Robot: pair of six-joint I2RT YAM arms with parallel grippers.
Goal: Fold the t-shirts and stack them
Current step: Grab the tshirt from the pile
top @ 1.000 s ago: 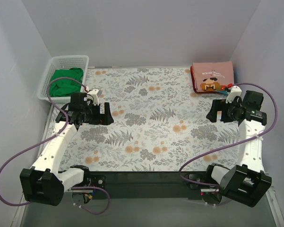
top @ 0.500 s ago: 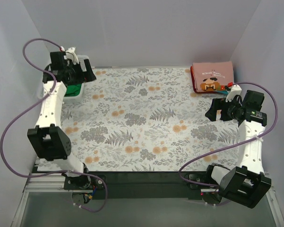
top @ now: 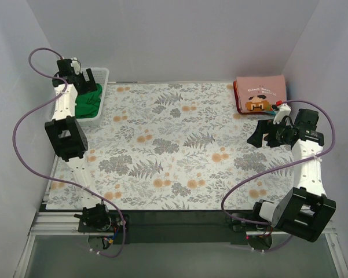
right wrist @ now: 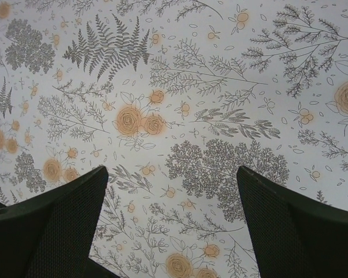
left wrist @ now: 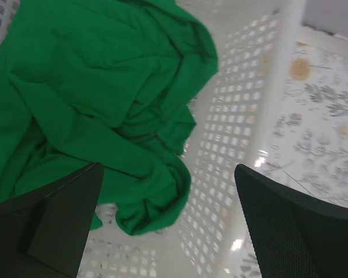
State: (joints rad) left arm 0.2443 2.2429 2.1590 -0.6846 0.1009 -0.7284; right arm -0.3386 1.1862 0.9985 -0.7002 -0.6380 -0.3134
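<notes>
One crumpled bright green t-shirt point(left wrist: 92, 98) inside white mesh basket point(left wrist: 246, 116).

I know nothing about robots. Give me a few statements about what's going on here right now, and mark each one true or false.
1. The green t-shirt lies crumpled inside the white basket. True.
2. The left gripper is clamped on the green t-shirt. False: it is open above the shirt, holding nothing.
3. The pink t-shirt lies folded at the far right corner of the flowered tablecloth. True.
4. The right gripper holds the pink t-shirt. False: it is open over bare tablecloth.
</notes>
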